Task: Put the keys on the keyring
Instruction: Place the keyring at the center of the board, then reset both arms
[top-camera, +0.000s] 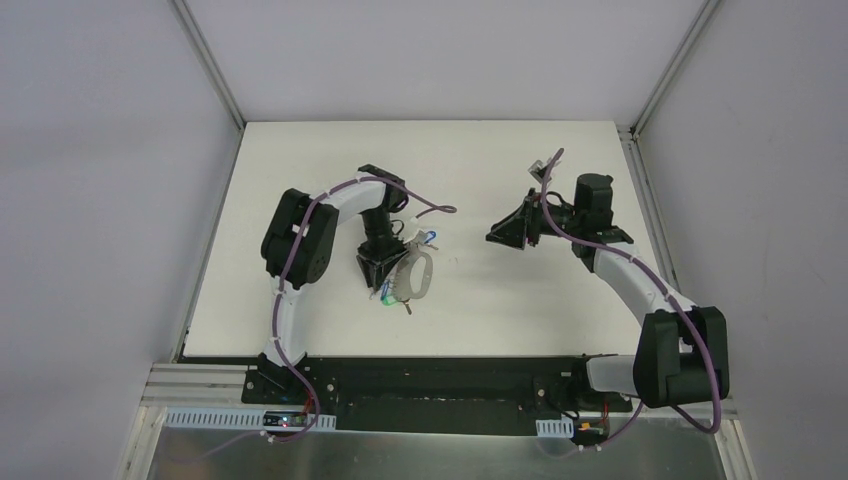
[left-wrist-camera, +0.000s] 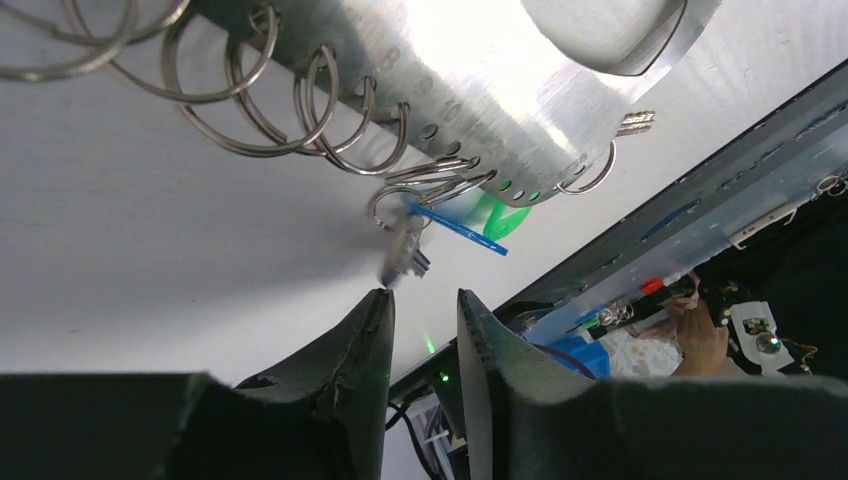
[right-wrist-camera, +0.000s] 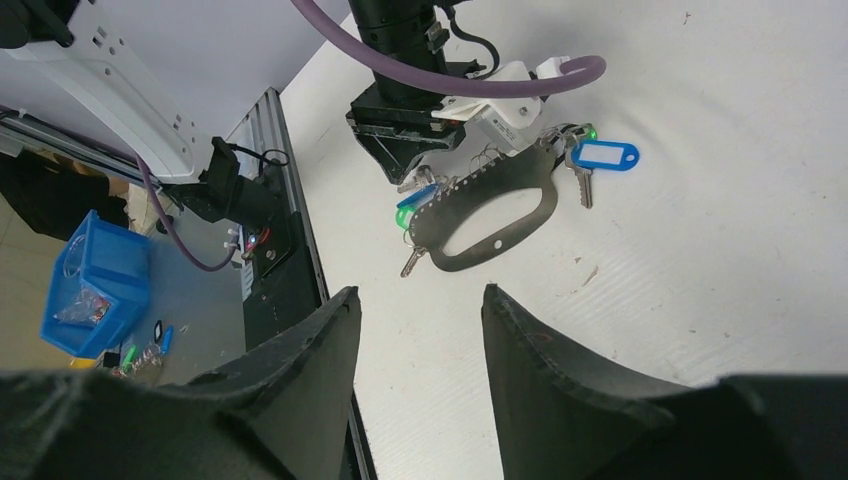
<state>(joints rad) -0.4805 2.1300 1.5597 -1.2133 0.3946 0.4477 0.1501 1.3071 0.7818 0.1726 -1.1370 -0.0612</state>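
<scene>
The left gripper (left-wrist-camera: 424, 297) hovers at the ringed edge of the keyring (left-wrist-camera: 480, 90), jaws slightly parted with nothing between them. A silver key blade (left-wrist-camera: 402, 255) dangles from one ring just beyond its fingertips, beside the blue key head (left-wrist-camera: 455, 225) and the green key head (left-wrist-camera: 500, 215). The right gripper (right-wrist-camera: 418, 294) stands well apart from the keyring, jaws wide and empty.

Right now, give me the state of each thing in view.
Left tool, open, empty.
Right tool, open, empty.
Keyring, flat on the table.
Keys, on the keyring, not gripped.
Blue tag, lying at the keyring's end.
</scene>
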